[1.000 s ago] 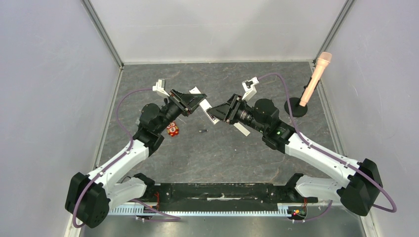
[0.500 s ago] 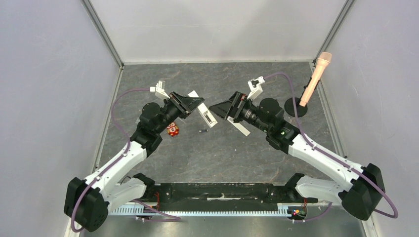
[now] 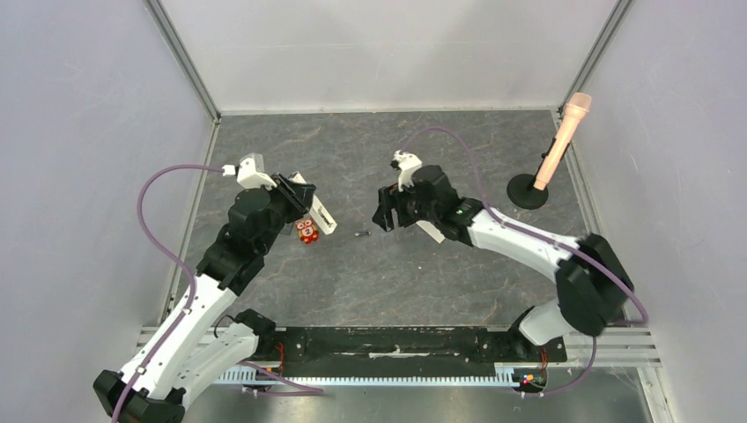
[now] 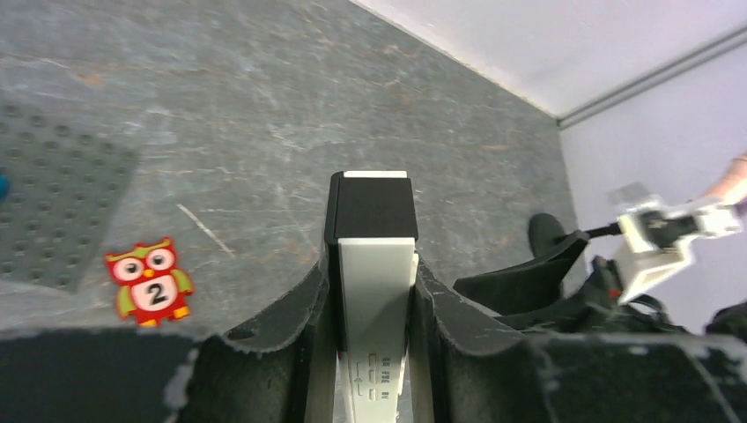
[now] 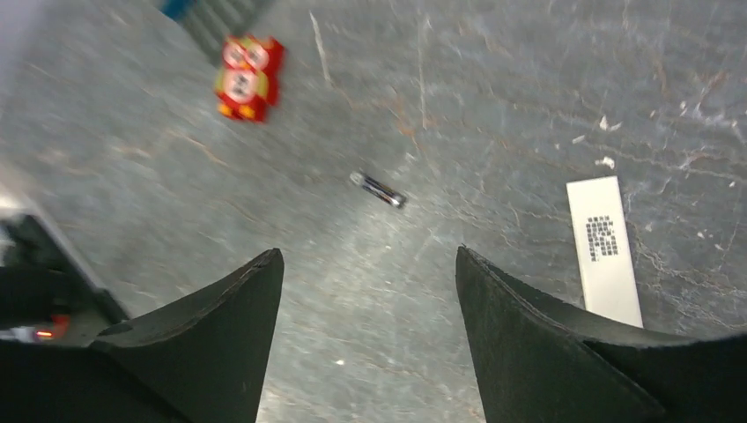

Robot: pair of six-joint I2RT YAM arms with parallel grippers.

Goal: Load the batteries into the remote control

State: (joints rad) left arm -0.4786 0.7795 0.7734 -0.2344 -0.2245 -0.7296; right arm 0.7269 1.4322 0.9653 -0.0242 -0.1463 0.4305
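The remote control (image 4: 374, 291) sits pinched in the left gripper (image 4: 370, 264). The right gripper (image 5: 368, 256), spread and empty, hovers over 1 battery (image 5: 377, 189) on the counter (image 5: 493, 106): likely the pickup step, needing descent, then closing.

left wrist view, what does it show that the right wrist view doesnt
Only left wrist: the remote control clamped in the left gripper. Only right wrist: one battery lying on the table, a flat white strip with a dark printed patch, and the open right gripper. Both: the red owl toy and that grey table.
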